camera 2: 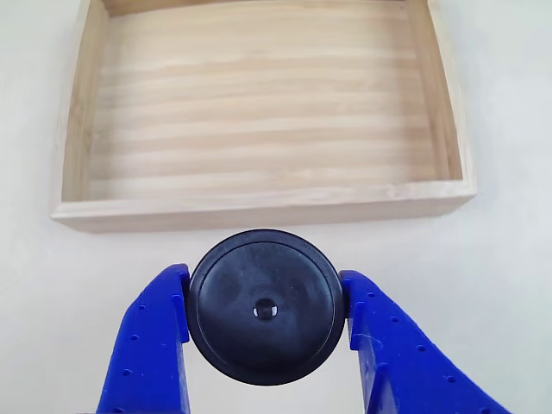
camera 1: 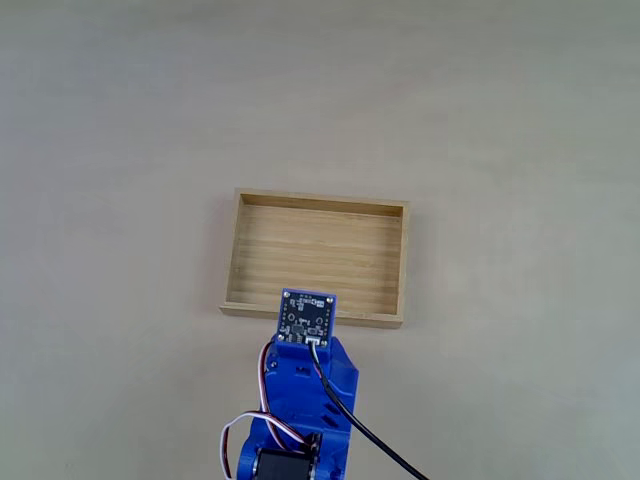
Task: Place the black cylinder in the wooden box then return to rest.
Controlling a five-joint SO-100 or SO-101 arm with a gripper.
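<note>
With the black cylinder pinched between the two blue fingers in the other view, we're at the carry step: gripper clamped on it at 9 and 3 o'clock, top face with its dimple toward the camera. It sits just short of the wooden box, whose near wall runs across at 12 o'clock from the cylinder; whether it's lifted off the table we can't tell.

In the fixed view the arm comes in from 6 o'clock, its circuit board over the box's near wall.

Our read on the next move: go forward toward 12, clearing the low near wall, then release over the floor. The floor is bare, and there's plenty of room sideways. The table is open all round the box, so retreat toward 6 looks unobstructed.
</note>
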